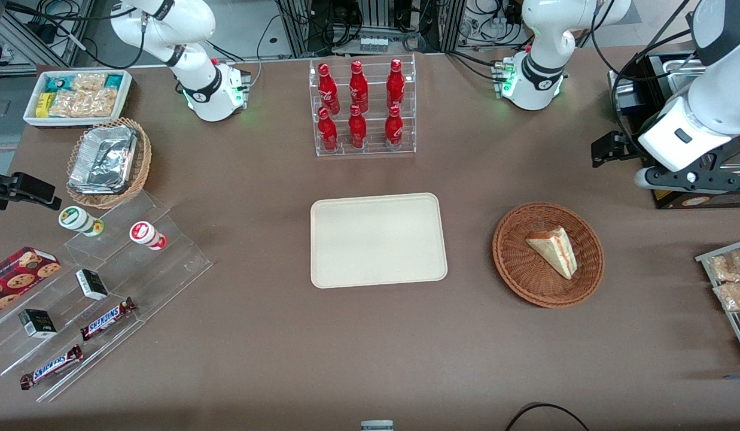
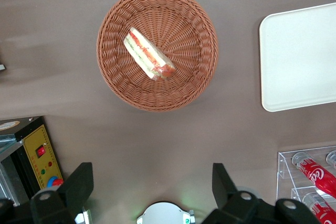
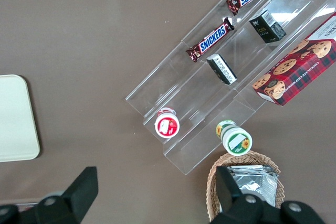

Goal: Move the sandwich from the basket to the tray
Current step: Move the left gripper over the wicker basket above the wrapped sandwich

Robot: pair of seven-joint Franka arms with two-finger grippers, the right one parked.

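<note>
Our gripper (image 2: 152,190), fingers spread and empty, hovers high above the table beside the basket (image 2: 113,72); we should descend squarely over the sandwich (image 2: 149,55), fingers straddling its narrow width.

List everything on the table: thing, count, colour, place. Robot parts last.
sandwich: 1, pale bread, in basket.
basket: 1, reddish-brown, toward working arm's end.
tray: 1, beige, mid-table, nothing on it.
bottles: 6, red, in clear rack farther from camera than tray.
foil containers: silver, in tan basket.
snack bins: 2, one white, toward parked arm's end, another toward working arm's end.
Snickers bars: 2, brown, on clear stepped stand.
cookie box: 1, red.
gripper: open, high above table beside basket.
</note>
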